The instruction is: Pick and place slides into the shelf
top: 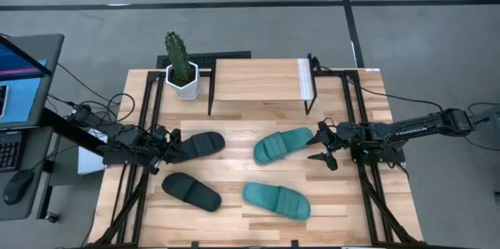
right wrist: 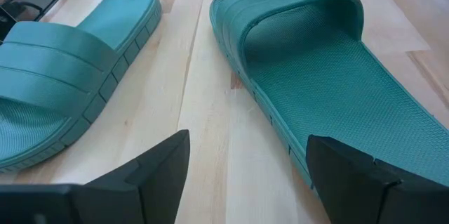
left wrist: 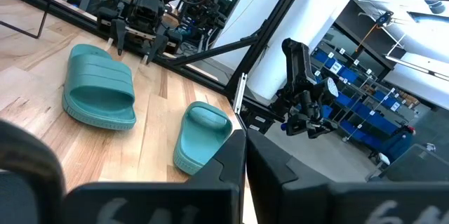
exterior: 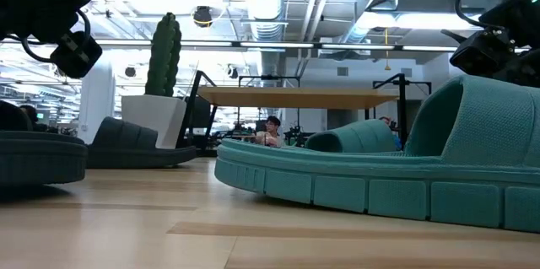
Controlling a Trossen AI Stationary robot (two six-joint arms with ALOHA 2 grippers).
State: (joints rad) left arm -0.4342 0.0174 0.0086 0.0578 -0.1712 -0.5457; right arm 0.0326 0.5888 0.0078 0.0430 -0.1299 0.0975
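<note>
Four slides lie flat on their soles on the plank table. A black slide (top: 199, 145) is at the left, a second black one (top: 191, 192) nearer. A teal slide (top: 283, 144) is at the right, a second teal one (top: 277, 200) nearer. The shelf (top: 262, 81) stands at the far edge and also shows in the low view (exterior: 299, 96). My left gripper (top: 170, 150) is shut at the first black slide's heel end, raised above the table (exterior: 63, 45). My right gripper (top: 324, 146) is open just right of the far teal slide's heel (right wrist: 365, 133), and empty (right wrist: 245, 175).
A potted cactus (top: 181, 65) stands left of the shelf at the far edge. Black frame rails (top: 144, 124) run along both table sides. A laptop (top: 19, 77) sits off the table's left. Bare wood shows between the slides and the shelf.
</note>
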